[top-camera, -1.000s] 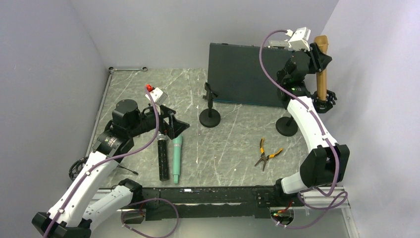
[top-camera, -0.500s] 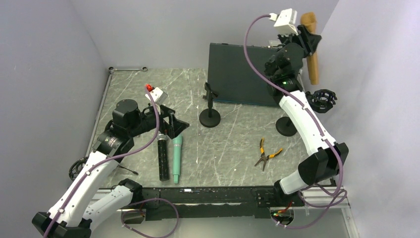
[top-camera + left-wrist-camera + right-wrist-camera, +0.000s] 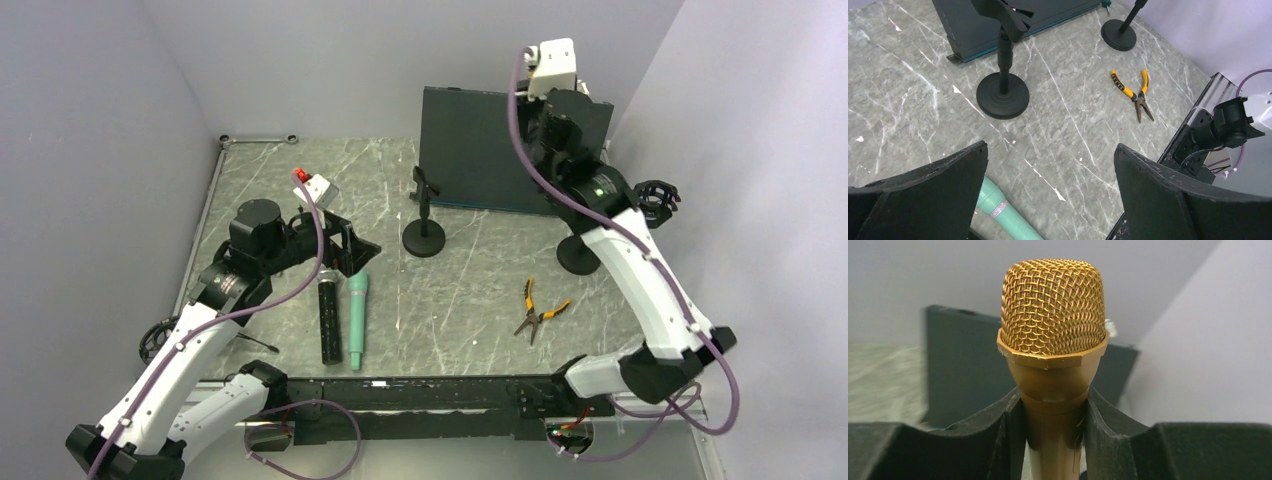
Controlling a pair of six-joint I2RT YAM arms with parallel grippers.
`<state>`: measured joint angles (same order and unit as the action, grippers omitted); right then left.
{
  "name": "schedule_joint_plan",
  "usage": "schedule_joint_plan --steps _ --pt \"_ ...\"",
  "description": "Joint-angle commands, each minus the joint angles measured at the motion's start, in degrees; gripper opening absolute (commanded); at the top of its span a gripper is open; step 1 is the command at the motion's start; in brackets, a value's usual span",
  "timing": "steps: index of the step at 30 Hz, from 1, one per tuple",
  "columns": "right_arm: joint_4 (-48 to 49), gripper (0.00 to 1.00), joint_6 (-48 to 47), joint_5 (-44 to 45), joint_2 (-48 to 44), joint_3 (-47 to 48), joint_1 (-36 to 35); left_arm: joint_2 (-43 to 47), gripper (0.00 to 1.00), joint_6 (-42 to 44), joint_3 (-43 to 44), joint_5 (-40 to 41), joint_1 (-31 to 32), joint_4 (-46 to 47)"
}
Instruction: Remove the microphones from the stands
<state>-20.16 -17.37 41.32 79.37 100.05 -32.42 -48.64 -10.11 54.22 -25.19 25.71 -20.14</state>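
Observation:
My right gripper [image 3: 1054, 420] is shut on the neck of the gold microphone [image 3: 1053, 310], just below its mesh head. In the top view the gripper [image 3: 578, 108] is raised high in front of the dark panel, and the microphone is hidden behind the arm. The right stand [image 3: 580, 255] has its round clip [image 3: 655, 200] empty, to the right of and below the gripper. My left gripper [image 3: 352, 255] is open and empty, well above the table, with a teal microphone [image 3: 357, 320] far below that also shows in the left wrist view [image 3: 1003, 215].
A black microphone [image 3: 330, 322] lies beside the teal one. A second stand [image 3: 424, 238] with an empty clip stands mid-table. Yellow-handled pliers [image 3: 535, 310] lie right of centre. A dark upright panel [image 3: 480, 150] stands at the back. Walls are close on both sides.
My right gripper has lifted the gold microphone up out of the stand's clip and swung it left in front of the dark panel. The left arm has not moved.

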Motion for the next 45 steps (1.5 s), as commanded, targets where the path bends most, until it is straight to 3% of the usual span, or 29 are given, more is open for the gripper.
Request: schedule_joint_plan --steps 1,8,11,14,19,25,32,45 --pt "-15.84 0.24 25.88 -23.23 -5.32 0.36 0.08 -0.42 0.99 1.06 0.18 1.55 0.16 0.50" --pt "-7.37 0.15 49.42 -48.83 -9.12 -16.91 -0.19 0.05 0.99 1.81 0.21 5.33 0.21 -0.28" --pt "-0.75 0.14 57.53 -53.05 -9.75 -24.75 -2.63 1.11 0.99 2.09 -0.07 8.08 0.21 -0.28" --pt "3.96 0.14 63.24 -50.85 -8.89 -30.67 -8.18 2.65 0.99 2.35 -0.40 11.37 0.16 -0.24" --pt "6.76 0.16 71.26 -39.96 -5.19 -36.86 -17.74 5.80 0.99 2.72 -1.40 19.44 0.12 0.21" --pt "1.47 0.21 72.53 -30.31 5.40 -32.30 -26.14 7.44 0.99 2.90 -2.23 23.78 0.11 0.61" --pt "-8.71 0.14 76.49 -18.84 18.05 -23.71 -30.05 7.72 0.99 3.08 -2.15 24.98 0.12 0.12" --pt "-10.15 0.25 75.70 -18.08 30.94 -18.18 -30.72 8.33 1.00 3.01 -1.85 25.01 0.08 -0.20"
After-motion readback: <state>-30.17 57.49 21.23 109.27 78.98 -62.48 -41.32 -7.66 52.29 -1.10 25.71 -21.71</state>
